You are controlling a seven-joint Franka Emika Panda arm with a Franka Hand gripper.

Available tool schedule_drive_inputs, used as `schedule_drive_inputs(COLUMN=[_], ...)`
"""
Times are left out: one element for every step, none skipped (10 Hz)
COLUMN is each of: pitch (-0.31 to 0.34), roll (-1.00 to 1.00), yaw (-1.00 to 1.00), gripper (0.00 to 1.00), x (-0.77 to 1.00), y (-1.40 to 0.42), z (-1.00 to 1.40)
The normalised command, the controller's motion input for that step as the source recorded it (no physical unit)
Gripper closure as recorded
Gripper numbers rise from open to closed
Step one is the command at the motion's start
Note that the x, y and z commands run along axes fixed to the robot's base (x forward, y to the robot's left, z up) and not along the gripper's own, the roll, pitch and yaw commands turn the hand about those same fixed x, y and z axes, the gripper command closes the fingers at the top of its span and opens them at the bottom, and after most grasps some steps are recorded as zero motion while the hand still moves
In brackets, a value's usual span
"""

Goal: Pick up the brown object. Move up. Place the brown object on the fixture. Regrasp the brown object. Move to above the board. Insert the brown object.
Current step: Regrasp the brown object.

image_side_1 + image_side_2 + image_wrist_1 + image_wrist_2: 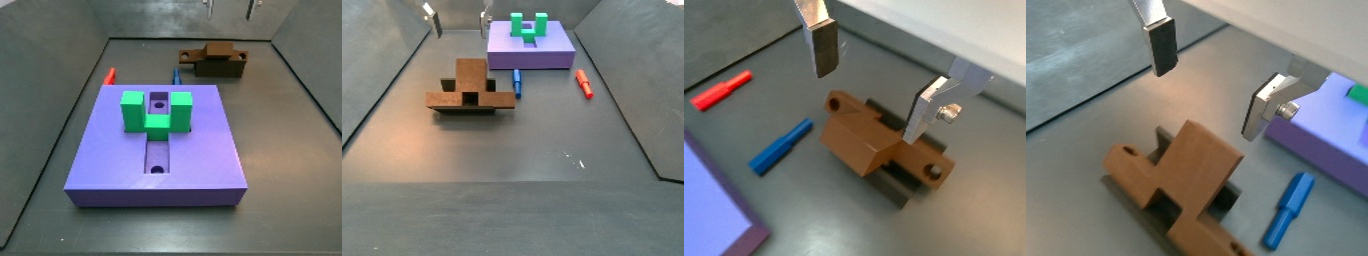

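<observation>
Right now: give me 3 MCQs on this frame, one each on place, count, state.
1. Where is the brown object?
A. lying across the fixture
B. in the board's groove
C. between the fingers

2. How many loose pegs lie on the floor near the board?
A. none
B. two, a red peg and a blue peg
C. four

3. What state is the gripper in?
A. shut on the brown object
B. open, above the brown object, holding nothing
C. shut on the blue peg

Key: 1 A, since both side views show it resting on the dark holder. 2 B, since one of each colour shows beside the purple slab. 3 B, since both wrist views show the fingers apart with only air between them.
</observation>
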Motion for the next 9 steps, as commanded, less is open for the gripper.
schedule_drive_inputs(pitch=[0.000,0.000,0.000,0.000,0.000,0.000,0.000,0.000,0.000], roll=[1.00,1.00,1.00,1.00,1.00,1.00,1.00,1.00,0.91], yaw=[0.06,0.06,0.07,0.11,0.13,0.14,0.17,0.30,0.34], gripper=[0.00,0.00,0.00,0.00,0.00,0.00,0.00,0.00,0.00], x=[0.11,0.08,0.07,0.05,0.02,0.01,0.03,0.00,0.00], y=[-0.05,-0.03,-0.04,-0.07,-0.09,-0.10,-0.13,-0.15,-0.16], z=[-0.01,0.00,-0.01,-0.04,-0.07,-0.10,-0.16,-0.23,-0.21])
